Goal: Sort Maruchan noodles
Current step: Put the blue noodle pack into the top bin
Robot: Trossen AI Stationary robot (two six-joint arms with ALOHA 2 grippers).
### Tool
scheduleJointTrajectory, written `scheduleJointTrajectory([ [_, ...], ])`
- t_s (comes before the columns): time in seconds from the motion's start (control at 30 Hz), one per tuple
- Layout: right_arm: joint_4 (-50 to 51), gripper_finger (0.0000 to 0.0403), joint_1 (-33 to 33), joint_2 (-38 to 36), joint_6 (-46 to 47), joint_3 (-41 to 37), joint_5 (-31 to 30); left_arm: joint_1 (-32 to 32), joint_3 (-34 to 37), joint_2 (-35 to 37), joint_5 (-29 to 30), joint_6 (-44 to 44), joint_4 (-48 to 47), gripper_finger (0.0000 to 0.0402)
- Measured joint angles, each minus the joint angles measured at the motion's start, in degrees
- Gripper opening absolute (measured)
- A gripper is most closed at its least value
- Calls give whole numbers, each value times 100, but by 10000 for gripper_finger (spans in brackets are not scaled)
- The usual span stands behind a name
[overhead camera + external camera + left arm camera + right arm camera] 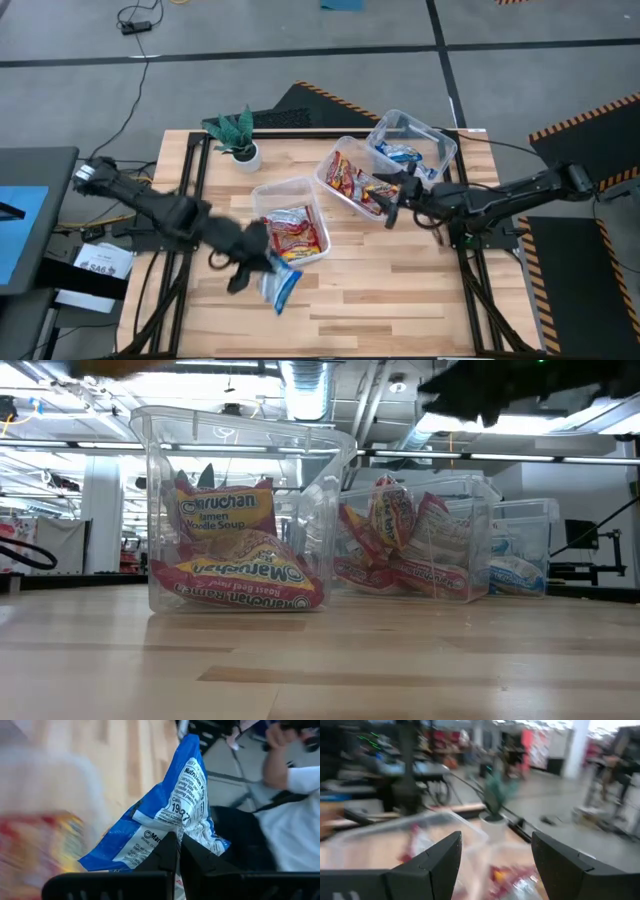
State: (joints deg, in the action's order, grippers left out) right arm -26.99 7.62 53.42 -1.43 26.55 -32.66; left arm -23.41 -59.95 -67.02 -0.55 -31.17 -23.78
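Looking down, three tubs (300, 190) hold sorted packets; the left gripper (262, 262), at eight o'clock above the tabletop (400, 290), has jaws clamped on the last blue packet (281, 287). Right wrist view: right gripper (496, 851) jaws wide, empty.

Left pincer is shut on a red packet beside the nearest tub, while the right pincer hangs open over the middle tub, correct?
Not quite: the packet in the left pincer is blue and white, as the left wrist view shows. The rest holds: it is beside the nearest tub, and the right pincer hangs open over the middle tub.
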Motion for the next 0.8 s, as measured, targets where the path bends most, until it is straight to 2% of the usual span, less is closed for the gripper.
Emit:
scheduleJointTrajectory([
  [0.23,-104,262,716,-609,-350,2,153,1638,-742,-3,-308,2233,-264,0],
  [0.37,-99,262,1134,-836,-572,2,155,2559,-1001,-59,-331,2974,-12,0],
  [0.43,-106,262,1298,-905,-697,2,155,2981,-1008,-168,-397,3199,250,0],
  [0.57,-191,262,1504,-928,-945,2,152,3743,-1007,-587,-917,3478,1224,0],
  [0.8,-237,262,1564,-926,-971,2,146,4714,-1161,-1938,-1332,3469,3121,0],
])
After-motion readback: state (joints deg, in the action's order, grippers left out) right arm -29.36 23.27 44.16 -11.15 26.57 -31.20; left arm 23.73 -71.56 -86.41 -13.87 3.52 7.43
